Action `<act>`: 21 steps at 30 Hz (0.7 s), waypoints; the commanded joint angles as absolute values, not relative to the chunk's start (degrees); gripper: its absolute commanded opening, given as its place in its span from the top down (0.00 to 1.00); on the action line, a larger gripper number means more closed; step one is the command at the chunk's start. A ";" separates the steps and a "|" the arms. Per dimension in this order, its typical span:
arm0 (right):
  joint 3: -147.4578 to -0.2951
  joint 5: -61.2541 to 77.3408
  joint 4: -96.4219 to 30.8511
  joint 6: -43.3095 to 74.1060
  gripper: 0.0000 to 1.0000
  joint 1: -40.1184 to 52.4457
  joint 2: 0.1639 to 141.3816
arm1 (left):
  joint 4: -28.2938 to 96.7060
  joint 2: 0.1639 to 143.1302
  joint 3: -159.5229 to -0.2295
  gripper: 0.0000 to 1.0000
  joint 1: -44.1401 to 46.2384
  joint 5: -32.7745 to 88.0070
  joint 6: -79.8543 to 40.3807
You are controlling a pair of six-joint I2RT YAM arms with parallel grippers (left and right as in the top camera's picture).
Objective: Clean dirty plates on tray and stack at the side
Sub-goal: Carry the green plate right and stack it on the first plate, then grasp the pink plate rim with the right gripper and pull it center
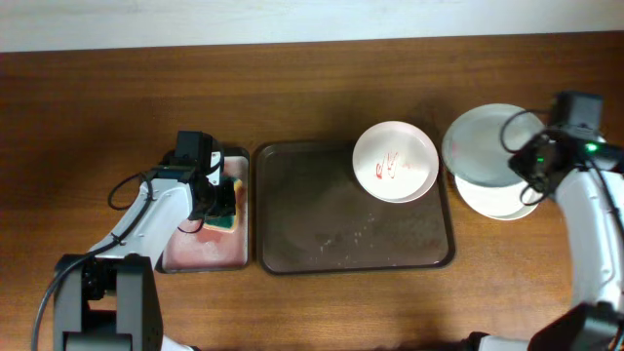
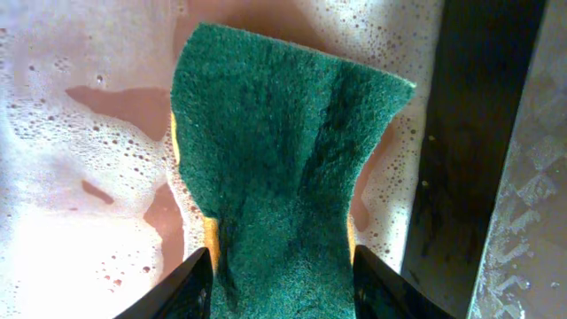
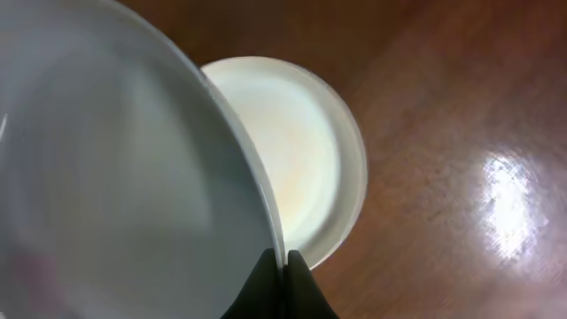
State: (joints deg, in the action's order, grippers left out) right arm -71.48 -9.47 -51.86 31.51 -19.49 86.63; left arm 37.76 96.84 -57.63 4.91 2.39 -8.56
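Right of the tray (image 1: 312, 214), the right gripper (image 3: 285, 266) pinches the pale green plate (image 3: 133, 177) by its rim over the whitish plate (image 3: 310, 151); the left gripper (image 2: 282, 270) squeezes a green sponge (image 2: 283, 133).

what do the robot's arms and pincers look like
The left arm and right arm have white tubular links joined by black joint housings, with black cables looping alongside. A small green light glows on the right arm's wrist housing. The left pincer and right pincer have plain black fingers tapering to narrow tips.
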 commanded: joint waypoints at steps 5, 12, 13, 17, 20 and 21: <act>-72.18 -5.93 -53.12 31.99 0.96 -27.92 95.39 | 37.80 95.88 -57.19 0.53 5.10 2.79 -8.03; -72.18 9.19 -52.01 24.47 0.56 -25.32 96.55 | 37.78 95.88 -57.19 0.51 5.10 2.79 -8.05; -72.18 13.04 -52.10 20.80 0.54 -23.64 96.55 | 37.78 95.88 -57.19 0.51 5.10 2.79 -8.05; -71.83 13.21 -52.90 16.71 0.53 -16.62 96.62 | 37.78 95.88 -57.19 0.51 5.10 2.79 -8.03; -71.53 9.37 -52.58 16.71 0.51 -10.46 98.30 | 37.78 95.88 -57.19 0.51 5.10 2.79 -8.05; -71.53 9.41 -52.05 16.73 0.51 -8.80 99.53 | 37.80 95.88 -57.19 0.51 5.10 2.79 -8.05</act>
